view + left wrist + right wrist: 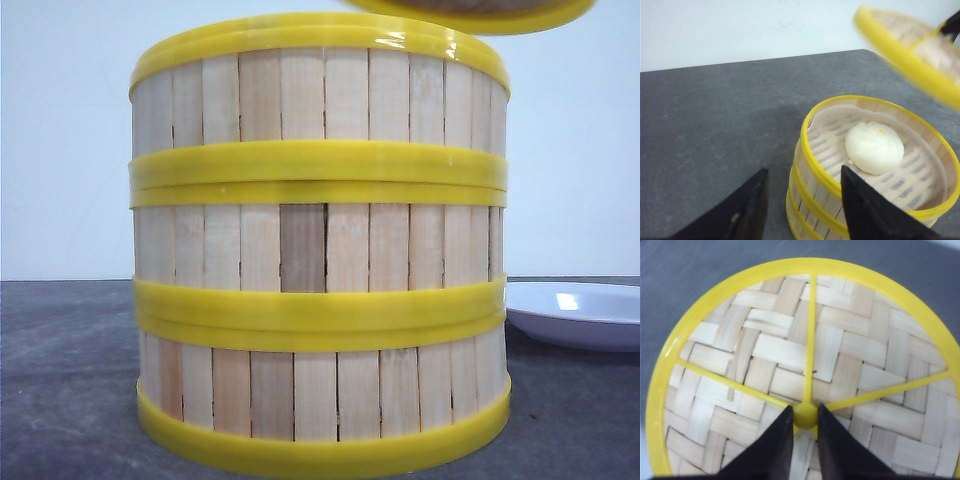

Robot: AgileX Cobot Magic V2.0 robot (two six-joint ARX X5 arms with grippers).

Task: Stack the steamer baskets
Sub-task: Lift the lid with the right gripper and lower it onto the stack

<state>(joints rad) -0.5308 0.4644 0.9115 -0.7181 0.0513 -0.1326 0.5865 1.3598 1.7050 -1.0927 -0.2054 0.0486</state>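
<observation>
Three steamer baskets (pixel 320 250) stand stacked one on another on the dark grey table (pixel 60 380), a neat column of pale slats and yellow rims that fills most of the front view. One slat in the middle tier is darker than its neighbours.

Left of the stack, seen from the left wrist, the left gripper (pixel 802 210) hangs with its dark fingers (pixel 867 210) spread wide and nothing between them; one finger sits over bare table beside the stack, the other crosses in front of the top basket's near rim. Whether that finger touches the rim I cannot tell. The top basket is open, and a white steamed bun (pixel 874 148) lies on its lined floor, slightly toward the far side.

Above the stack, toward its right side, the woven lid (pixel 920 55) hangs tilted in the air, clear of the top rim; only its yellow edge shows in the front view. In the right wrist view the right gripper (pixel 805 435) has its fingers drawn in narrow around the lid's yellow knob (pixel 805 415), pinching it.

Right of the stack, just behind its base, a white plate (pixel 580 312) rests on the table, partly hidden by the baskets.
</observation>
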